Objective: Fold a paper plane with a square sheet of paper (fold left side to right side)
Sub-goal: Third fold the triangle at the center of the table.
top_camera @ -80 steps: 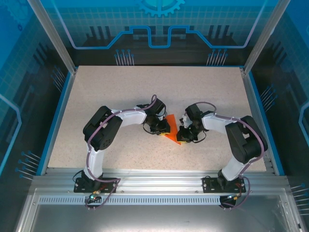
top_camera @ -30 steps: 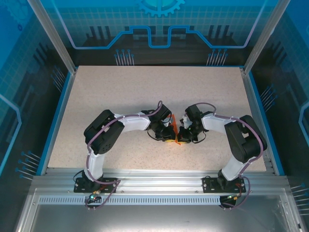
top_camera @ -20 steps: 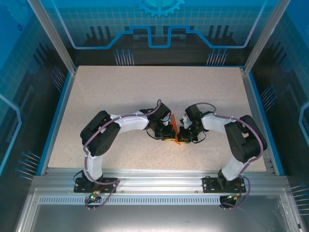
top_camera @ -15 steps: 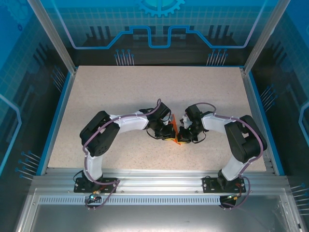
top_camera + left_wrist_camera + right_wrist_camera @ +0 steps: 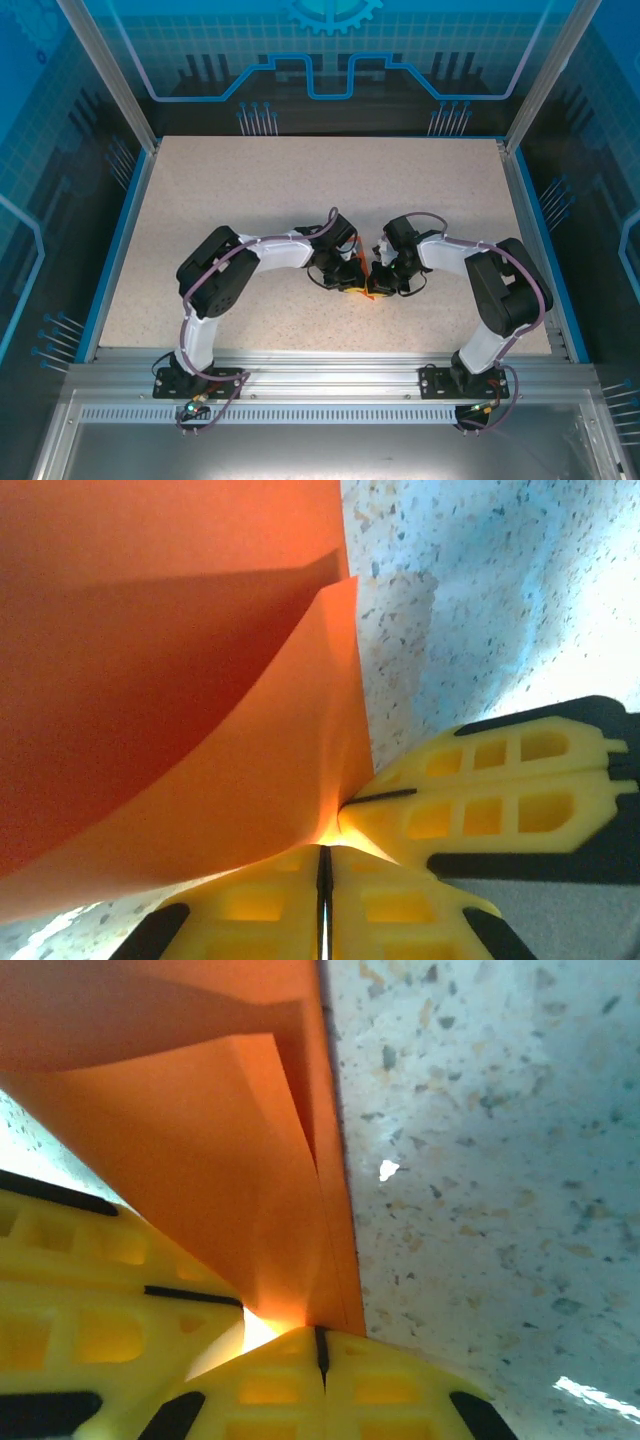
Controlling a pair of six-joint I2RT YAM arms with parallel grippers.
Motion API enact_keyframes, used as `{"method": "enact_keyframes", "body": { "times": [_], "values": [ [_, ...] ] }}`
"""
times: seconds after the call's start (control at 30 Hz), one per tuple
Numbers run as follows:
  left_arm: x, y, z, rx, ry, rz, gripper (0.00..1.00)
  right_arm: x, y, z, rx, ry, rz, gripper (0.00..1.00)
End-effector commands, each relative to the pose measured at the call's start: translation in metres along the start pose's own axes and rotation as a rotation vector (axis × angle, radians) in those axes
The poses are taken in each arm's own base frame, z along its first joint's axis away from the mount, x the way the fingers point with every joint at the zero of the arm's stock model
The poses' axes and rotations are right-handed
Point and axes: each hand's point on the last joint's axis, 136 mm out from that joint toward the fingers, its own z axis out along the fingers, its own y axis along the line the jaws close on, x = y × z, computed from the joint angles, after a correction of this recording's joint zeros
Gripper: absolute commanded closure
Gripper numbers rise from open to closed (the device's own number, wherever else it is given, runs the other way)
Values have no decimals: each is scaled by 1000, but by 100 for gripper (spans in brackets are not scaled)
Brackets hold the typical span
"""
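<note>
Top view: my left gripper (image 5: 350, 272) and right gripper (image 5: 379, 279) sit nose to nose mid-table (image 5: 250, 180). The orange sheet of paper (image 5: 366, 290) shows as a thin sliver between them.

Left wrist: my left fingers (image 5: 400, 905) are slightly open at the sheet's corner. The sheet bows over in two layers, and the right gripper pinches it just beside mine.

Right wrist: my right fingers (image 5: 400, 1380) are clamped on the sheet's edge, with the left gripper's yellow fingers beside it at the left.

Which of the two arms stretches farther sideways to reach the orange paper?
The left arm: its forearm runs far across to the orange paper; the right arm is folded nearer its base.
</note>
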Motion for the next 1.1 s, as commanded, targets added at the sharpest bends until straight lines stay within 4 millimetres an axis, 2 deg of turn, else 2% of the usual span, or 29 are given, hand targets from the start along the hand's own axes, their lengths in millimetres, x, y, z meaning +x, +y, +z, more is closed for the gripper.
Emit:
{"method": "enact_keyframes", "body": {
  "times": [0.0,0.13,0.27,0.63,0.9,1.0,1.07],
  "values": [
    [-3,4,6,-19,10,-32,88,19,-44,12,180,68,60,96],
    [-3,29,11,-110,-1,-68,88,21,-46,12,188,73,61,96],
    [-5,44,8,-135,-17,-103,88,22,-49,11,203,75,63,96],
    [-31,92,-27,-229,-86,-152,88,25,-55,9,238,79,61,97],
    [-32,139,-49,-289,-114,-214,88,24,-55,8,234,75,61,96],
    [-34,146,-61,-293,-125,-216,88,23,-53,8,231,73,60,96],
    [-39,142,-70,-283,-136,-198,88,22,-53,8,229,72,58,96]
  ]
}}
